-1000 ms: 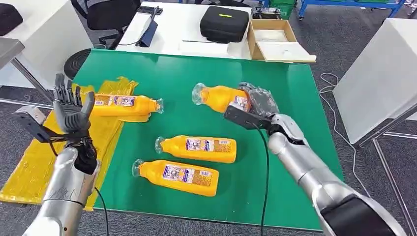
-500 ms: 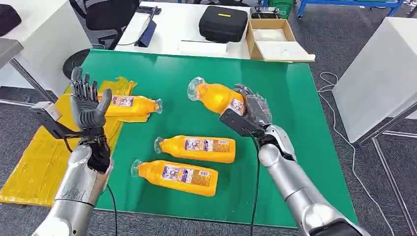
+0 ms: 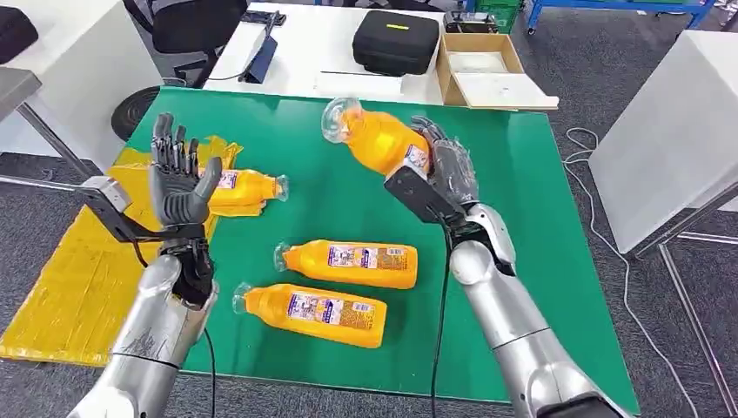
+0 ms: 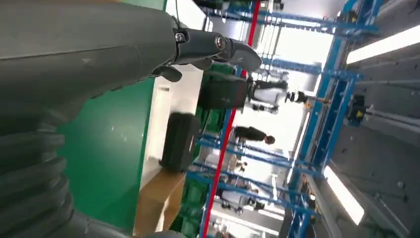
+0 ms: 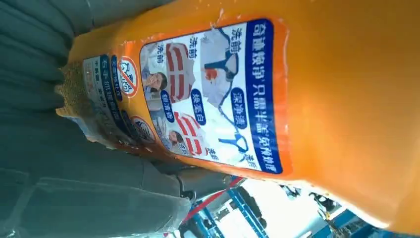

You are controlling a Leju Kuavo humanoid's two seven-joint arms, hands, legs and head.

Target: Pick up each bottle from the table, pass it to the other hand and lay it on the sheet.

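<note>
**Figure: Bottle lifted, handover pending**

Nearest the robot, two orange bottles lie on their sides on the green table [image 3: 522,174]: the near bottle [image 3: 311,314] and, just beyond it, the middle bottle [image 3: 351,264], both with caps pointing toward the robot's left. The left hand [image 3: 178,183] is raised above the table's left part, palm turned inward, fingers spread and holding nothing. Behind it, a third bottle [image 3: 239,189] already lies on the yellow sheet [image 3: 78,287], which overhangs the table's left edge. Farther in, the right hand [image 3: 444,170] grasps the lifted bottle [image 3: 374,139] by its base end, clear of the table, cap tilted up and toward the left hand (the right wrist view shows its printed label [image 5: 208,94] close against the palm).

Judged step: the pick is complete and the pass is in hand. The next move calls for bringing bottle and left hand together until the left fingers can wrap the free neck end, before the right lets go. Beyond the table stand a black case [image 3: 396,41] and an open cardboard box [image 3: 487,70].
</note>
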